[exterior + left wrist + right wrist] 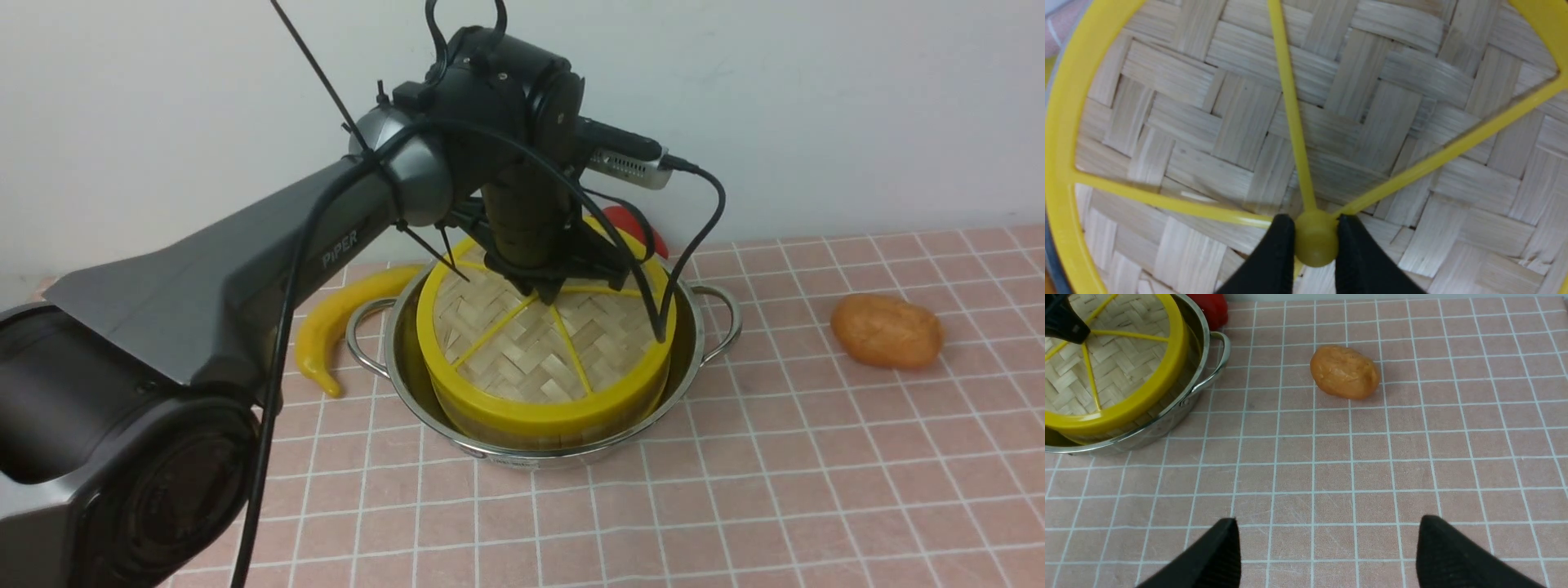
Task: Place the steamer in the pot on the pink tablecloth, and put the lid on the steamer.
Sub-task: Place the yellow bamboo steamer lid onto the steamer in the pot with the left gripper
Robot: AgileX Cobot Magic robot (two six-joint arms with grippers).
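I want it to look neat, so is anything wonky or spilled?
Nothing looks spilled or broken. The round woven-bamboo lid with yellow rim covers the bamboo steamer, inside the shiny steel pot.

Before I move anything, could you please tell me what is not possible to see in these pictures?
- Dumplings or buns: in all views, the lid covers the inside of the steamer.
- Red thing: in the front view, mostly hidden behind the lid and cables; cut off by the edge in the right wrist view.
- Right arm: outside the front view.
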